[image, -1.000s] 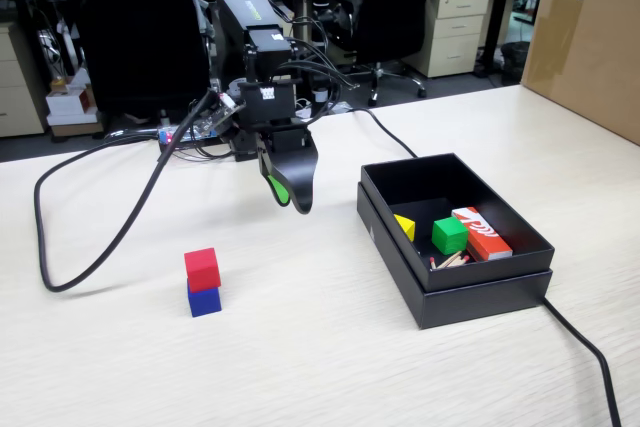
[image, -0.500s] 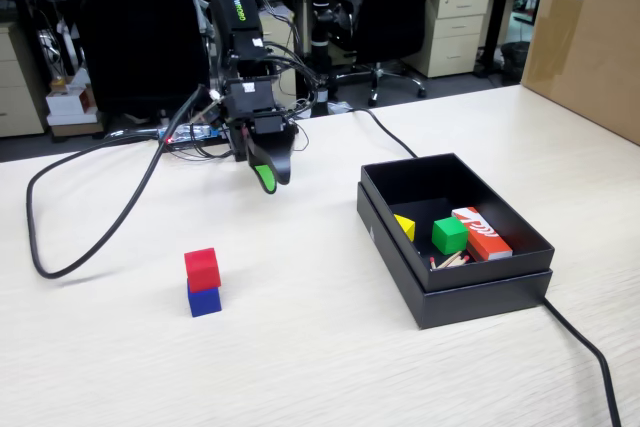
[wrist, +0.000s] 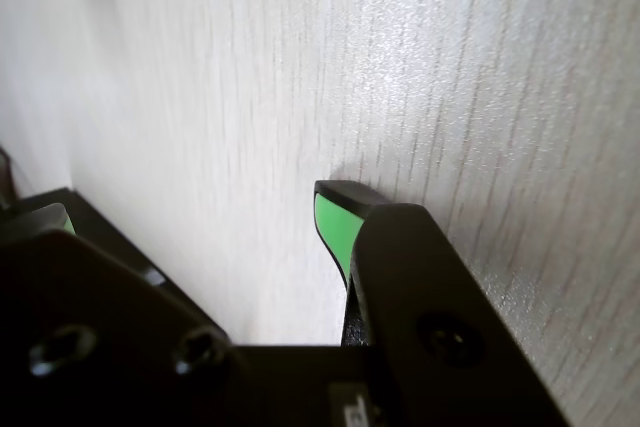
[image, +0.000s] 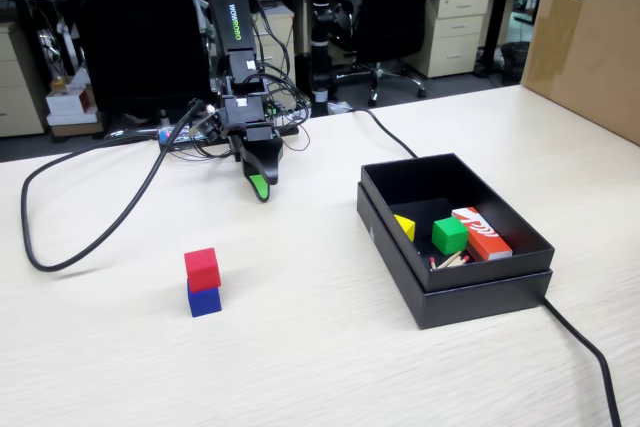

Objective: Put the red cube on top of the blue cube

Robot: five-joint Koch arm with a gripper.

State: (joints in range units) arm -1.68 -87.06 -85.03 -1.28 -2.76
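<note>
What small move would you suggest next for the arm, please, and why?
Probably none beyond staying parked: the red cube already sits on the blue cube, roughly aligned, and the tool rests far from the stack near the arm's base, holding nothing.

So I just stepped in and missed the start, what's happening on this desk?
Nothing is being handled right now. The small matte red cube already sits on top of the small matte blue cube on the pale wooden table. The black arm's gripper is off behind them near the table, holding nothing; whether its jaws are open is unclear. The black cardboard box to the right in the fixed view holds a green cube and other pieces.
</note>
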